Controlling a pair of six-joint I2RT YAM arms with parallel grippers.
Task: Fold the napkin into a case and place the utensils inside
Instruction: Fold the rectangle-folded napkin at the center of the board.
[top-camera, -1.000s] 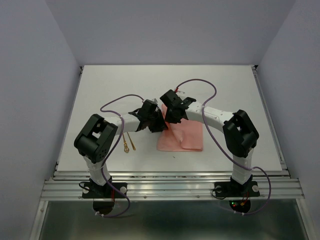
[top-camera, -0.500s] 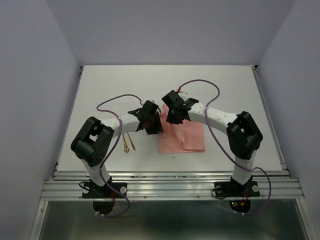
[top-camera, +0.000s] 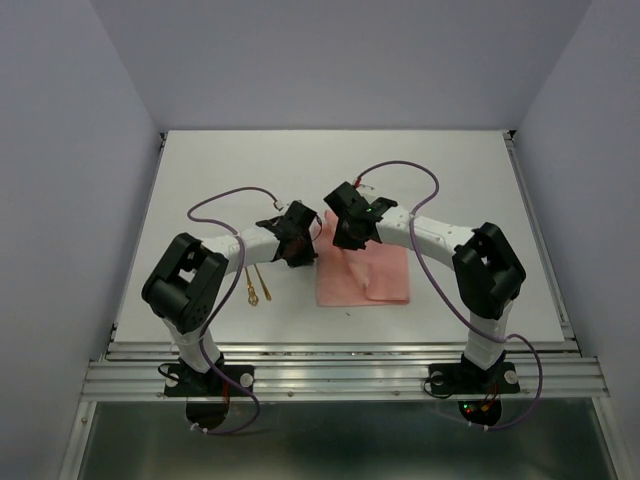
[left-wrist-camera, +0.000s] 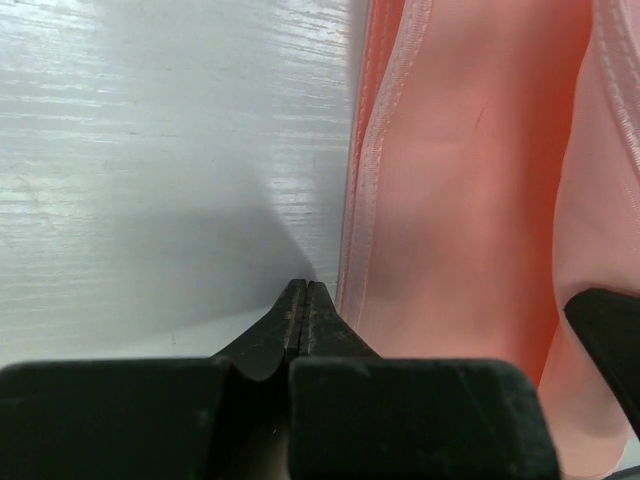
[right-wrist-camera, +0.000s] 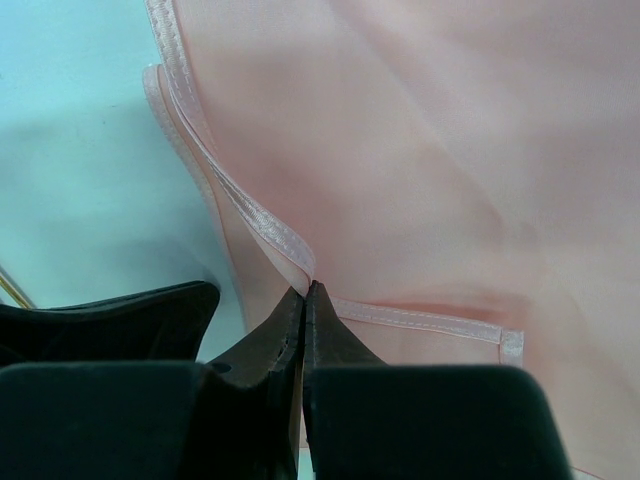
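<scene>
The salmon-pink napkin (top-camera: 368, 276) lies folded into a layered rectangle at the table's middle. My right gripper (top-camera: 346, 240) is at its far left corner, shut on the hemmed edge of the napkin (right-wrist-camera: 400, 150), which runs into the closed tips of the right gripper (right-wrist-camera: 308, 290). The left gripper (top-camera: 303, 250) is just left of the napkin's left edge, shut with nothing between its fingers. In the left wrist view its tips (left-wrist-camera: 305, 286) rest by the hem of the napkin (left-wrist-camera: 460, 200). The two gold utensils (top-camera: 258, 285) lie on the table left of the napkin, under the left arm.
White table (top-camera: 220, 170) with a raised rail along its sides and grey walls around it. Purple cables loop above both arms. In the left wrist view a black part of the right gripper (left-wrist-camera: 612, 335) shows at the right edge.
The left gripper has gone from open to shut and drawn a little to the left, off the napkin's edge. The right gripper keeps its hold on the napkin's corner.
</scene>
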